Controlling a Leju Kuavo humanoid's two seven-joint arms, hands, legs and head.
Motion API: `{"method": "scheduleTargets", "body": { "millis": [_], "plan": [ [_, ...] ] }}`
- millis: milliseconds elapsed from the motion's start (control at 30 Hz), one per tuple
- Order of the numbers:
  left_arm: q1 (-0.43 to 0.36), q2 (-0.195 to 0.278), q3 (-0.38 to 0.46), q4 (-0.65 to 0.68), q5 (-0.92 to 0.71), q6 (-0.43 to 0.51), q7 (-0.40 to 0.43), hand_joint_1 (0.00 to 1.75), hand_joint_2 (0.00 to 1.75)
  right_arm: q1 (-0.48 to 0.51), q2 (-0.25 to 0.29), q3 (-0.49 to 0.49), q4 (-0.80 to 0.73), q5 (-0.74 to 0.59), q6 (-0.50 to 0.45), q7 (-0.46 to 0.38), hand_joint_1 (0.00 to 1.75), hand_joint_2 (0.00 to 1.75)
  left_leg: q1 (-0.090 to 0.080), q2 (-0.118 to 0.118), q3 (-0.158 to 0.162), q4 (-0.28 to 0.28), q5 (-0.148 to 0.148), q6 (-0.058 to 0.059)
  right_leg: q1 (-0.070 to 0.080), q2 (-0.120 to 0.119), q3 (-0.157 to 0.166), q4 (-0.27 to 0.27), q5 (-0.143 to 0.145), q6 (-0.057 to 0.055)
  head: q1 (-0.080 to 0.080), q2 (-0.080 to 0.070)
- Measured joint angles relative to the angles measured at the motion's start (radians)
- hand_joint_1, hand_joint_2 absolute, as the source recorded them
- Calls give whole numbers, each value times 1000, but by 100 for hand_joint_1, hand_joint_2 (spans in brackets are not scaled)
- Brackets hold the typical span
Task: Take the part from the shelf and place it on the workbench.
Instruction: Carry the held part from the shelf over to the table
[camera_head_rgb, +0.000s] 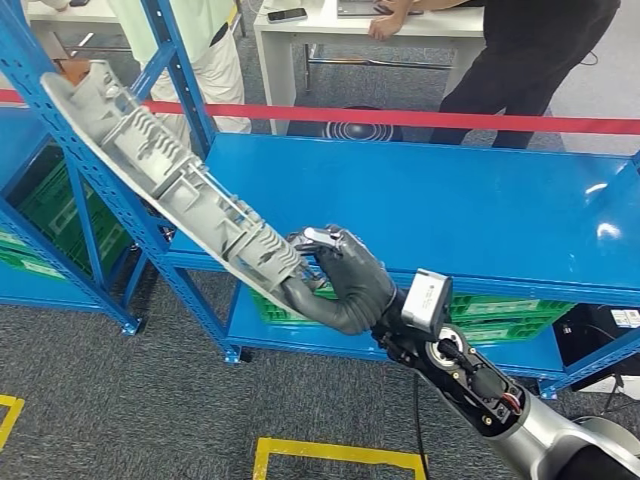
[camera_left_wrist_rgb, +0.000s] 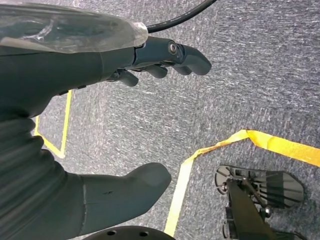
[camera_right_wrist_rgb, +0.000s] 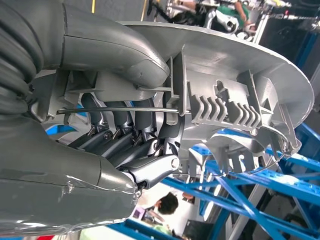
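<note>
**Carrying the part clear of the shelf**

Holding the part by its near end, the right robot hand has its fingers wrapped through the ribbed underside and the thumb pressed on the smooth outer face. The part is a long, grey, curved moulding. In the head view it runs from the hand up toward 10 o'clock, crossing in front of the blue shelf post, with its far end high by the frame. It is in the air and seems to rest on nothing.

The left robot hand hangs over the grey carpet, fingers loosely apart, holding nothing.

The blue shelf lies at 12 to 2 o'clock from the right hand, its top bare and glossy.

To do this step well, I judge the main concern is leverage: the grip is at one end, so the long free end may sag or twist in the hand. Keep the grasp firm and swing slowly. Watch the far tip, which looks close to the uprights and could catch on them. Bring the part round away from the blue shelf, level it over the workbench, and lower it flat before letting go.
</note>
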Motion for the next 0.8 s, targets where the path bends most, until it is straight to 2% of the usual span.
{"method": "scheduleTargets", "body": {
  "millis": [800],
  "plan": [
    [-10, -3, 0, 0, 6, 0, 1, 0, 175, 12, 76, 99, 64, 12, 101, -11, 175, 175, 0, 0, 0, 0, 0, 0, 0, 0, 0, 0, 0, 0, 0, 0]
  ]
}}
